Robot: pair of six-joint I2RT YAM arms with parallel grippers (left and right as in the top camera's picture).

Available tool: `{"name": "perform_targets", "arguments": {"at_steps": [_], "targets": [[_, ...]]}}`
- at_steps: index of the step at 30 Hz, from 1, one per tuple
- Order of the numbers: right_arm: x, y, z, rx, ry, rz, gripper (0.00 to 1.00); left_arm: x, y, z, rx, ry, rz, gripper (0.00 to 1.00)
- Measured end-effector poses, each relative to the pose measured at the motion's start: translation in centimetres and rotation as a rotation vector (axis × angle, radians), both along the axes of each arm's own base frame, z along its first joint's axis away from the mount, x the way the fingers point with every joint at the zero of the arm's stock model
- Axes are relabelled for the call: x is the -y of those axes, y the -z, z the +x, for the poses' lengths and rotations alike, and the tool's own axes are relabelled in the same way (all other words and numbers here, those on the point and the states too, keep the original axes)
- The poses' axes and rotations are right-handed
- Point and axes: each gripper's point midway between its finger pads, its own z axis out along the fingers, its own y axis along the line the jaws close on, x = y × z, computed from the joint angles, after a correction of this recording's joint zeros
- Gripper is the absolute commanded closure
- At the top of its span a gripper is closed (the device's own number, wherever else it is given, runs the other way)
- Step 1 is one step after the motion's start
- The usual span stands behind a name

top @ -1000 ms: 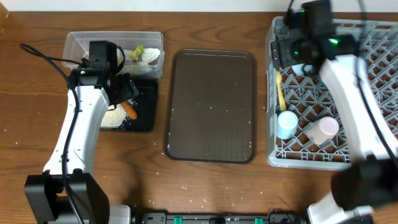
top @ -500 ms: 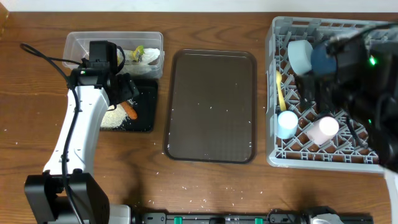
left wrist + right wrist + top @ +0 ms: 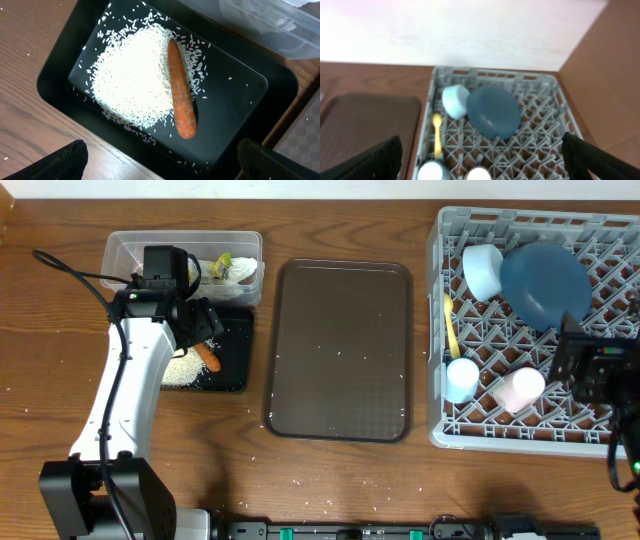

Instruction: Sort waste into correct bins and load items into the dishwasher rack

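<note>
Left claw [image 3: 166, 163]: jaws wide, empty, hanging over the black tray [image 3: 240, 100].
- Black tray: holds a heap of rice [image 3: 130, 85] with a carrot piece [image 3: 181, 100] lying along the heap's edge.
- Clear tub [image 3: 135, 250]: just behind the black tray, holds the crumpled wrapper [image 3: 228, 268].
- Brown serving tray [image 3: 338, 350]: mid-surface, between the bins and the rack, a few grains on it.

Right claw [image 3: 487, 160]: jaws wide, empty, above the near side of the rack [image 3: 600, 240].
- Rack, on the right, holds:
  - plate [image 3: 545, 280], tilted among the pegs
  - bowl [image 3: 482, 268], on its side, just beside the plate
  - spoon [image 3: 450, 325], along the left wall
  - blue cup [image 3: 462, 378] and pink cup [image 3: 520, 388], at the front

Surface [image 3: 50, 380]: wood, stray grains near the front edge.
</note>
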Motion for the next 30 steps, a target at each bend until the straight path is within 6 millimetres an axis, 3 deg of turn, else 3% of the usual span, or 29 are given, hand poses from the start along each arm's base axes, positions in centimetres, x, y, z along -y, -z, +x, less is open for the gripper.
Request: {"name": "perform_targets", "arguments": {"at_steps": [3, 8, 15, 20, 26, 30], "targets": [[0.5, 1.9, 0.9, 0.047, 0.009, 0.004, 0.01, 0.0, 0.0, 0.0, 0.0, 0.0, 0.0, 0.02], [-0.7, 6.6, 2.0, 0.181, -0.08, 0.01, 0.01, 0.0, 0.1, 0.0, -0.002, 0.0, 0.0, 0.02], [-2.2, 15.4, 1.7, 0.352, -0.158, 0.057, 0.01, 0.0, 0.1, 0.0, -0.002, 0.0, 0.0, 0.02], [-3.1, 21.6, 1.3, 0.371, -0.194, 0.083, 0.01, 0.0, 0.1, -0.1, -0.002, 0.0, 0.0, 0.02], [-3.5, 25.1, 1.0, 0.366, -0.211, 0.094, 0.01, 0.0, 0.1, -0.1, -0.003, 0.0, 0.0, 0.02], [-3.5, 25.9, 0.8, 0.366, -0.212, 0.096, 0.01, 0.0, 0.1, -0.1, -0.002, 0.0, 0.0, 0.02]]}}
